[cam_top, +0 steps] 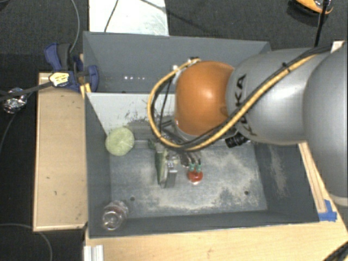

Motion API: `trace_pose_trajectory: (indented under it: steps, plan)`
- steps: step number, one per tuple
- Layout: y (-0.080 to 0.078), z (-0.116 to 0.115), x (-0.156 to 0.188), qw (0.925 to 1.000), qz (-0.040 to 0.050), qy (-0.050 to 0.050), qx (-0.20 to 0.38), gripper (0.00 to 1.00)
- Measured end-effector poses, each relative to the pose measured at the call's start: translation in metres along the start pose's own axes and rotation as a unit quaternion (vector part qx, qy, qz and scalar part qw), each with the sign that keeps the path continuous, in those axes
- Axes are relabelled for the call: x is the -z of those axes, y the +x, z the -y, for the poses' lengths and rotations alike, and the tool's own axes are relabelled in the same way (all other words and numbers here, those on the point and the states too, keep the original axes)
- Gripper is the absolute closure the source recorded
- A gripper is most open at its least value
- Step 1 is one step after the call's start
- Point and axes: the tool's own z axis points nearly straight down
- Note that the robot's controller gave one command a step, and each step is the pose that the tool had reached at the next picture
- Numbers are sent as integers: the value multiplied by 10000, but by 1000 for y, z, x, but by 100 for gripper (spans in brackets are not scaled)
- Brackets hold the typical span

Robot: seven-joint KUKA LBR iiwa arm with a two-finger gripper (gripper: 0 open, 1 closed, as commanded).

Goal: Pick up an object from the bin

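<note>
Objects for picking, left to right: a pale green ball (119, 141) by the bin (244, 185)'s left wall and a clear piece (114, 216) in the near-left corner. Mid-floor the gripper (169, 173) sits low; whether it is open or closed I cannot tell. A small red thing (194, 174) lies just beside it. Probably the grasp step; next comes a firm close and a straight lift.
</note>
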Motion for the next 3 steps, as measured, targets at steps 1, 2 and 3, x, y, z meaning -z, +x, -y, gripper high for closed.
trace_pose_trajectory:
  steps: [1, 2, 3]
  plan:
    - [-2, 1, 5, 10000, 37, -6, -22, 0]
    - [-22, 3, -26, 9956, 67, -10, 929, 0]
    - [-53, 21, -87, 9704, 72, 0, 2415, 0]
